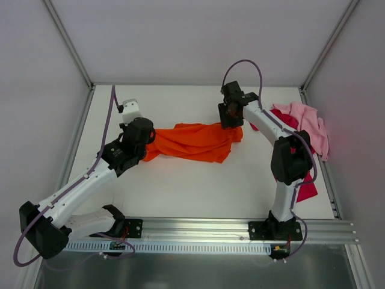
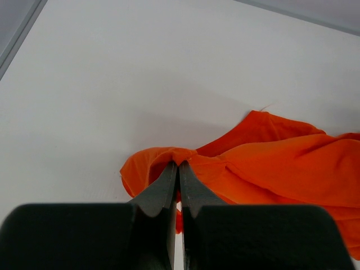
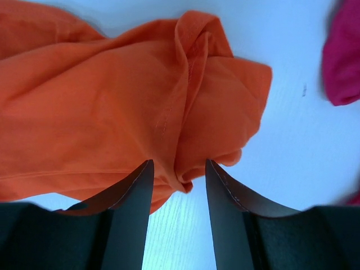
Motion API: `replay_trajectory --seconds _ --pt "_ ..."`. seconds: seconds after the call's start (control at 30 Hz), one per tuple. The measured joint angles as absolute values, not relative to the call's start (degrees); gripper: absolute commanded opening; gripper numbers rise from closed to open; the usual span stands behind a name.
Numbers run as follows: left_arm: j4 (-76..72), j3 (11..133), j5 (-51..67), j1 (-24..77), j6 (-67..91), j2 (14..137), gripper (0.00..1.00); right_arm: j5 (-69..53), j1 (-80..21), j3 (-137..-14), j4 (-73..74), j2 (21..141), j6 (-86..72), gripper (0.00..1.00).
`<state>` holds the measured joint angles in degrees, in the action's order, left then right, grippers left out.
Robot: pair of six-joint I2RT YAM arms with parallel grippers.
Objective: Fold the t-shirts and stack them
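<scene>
Lying bunched in a long strip across the middle of the table (image 1: 198, 186), the orange shirt (image 1: 192, 141) is being held at its left end by the left gripper (image 1: 146, 137). In the left wrist view the jaws of that gripper (image 2: 179, 164) are being pressed together on a raised fold of orange cloth (image 2: 281, 169), while the rest of the shirt is being left on the tabletop to the right.

At the shirt's right end the right gripper (image 1: 230, 117) is being kept just over the cloth. In the right wrist view its jaws (image 3: 179, 163) are being held apart, with a rumpled edge of the shirt (image 3: 101, 101) showing between and beyond them; nothing is being clamped there.

The pink shirt (image 1: 307, 120) is being left in a heap at the far right corner. The magenta shirt (image 1: 307, 189) is being partly hidden under the right arm along the right edge, touching the pink one, and a piece of it (image 3: 343, 62) is being shown at the right of the right wrist view.
</scene>
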<state>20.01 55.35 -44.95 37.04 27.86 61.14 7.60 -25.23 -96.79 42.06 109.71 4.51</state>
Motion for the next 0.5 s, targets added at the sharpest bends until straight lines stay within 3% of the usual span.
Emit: replay_trajectory --seconds 0.5 --pt "20.0 55.4 -44.1 37.0 27.9 62.6 0.0 5.8 -25.0 -93.8 40.4 112.7 3.9 0.43"
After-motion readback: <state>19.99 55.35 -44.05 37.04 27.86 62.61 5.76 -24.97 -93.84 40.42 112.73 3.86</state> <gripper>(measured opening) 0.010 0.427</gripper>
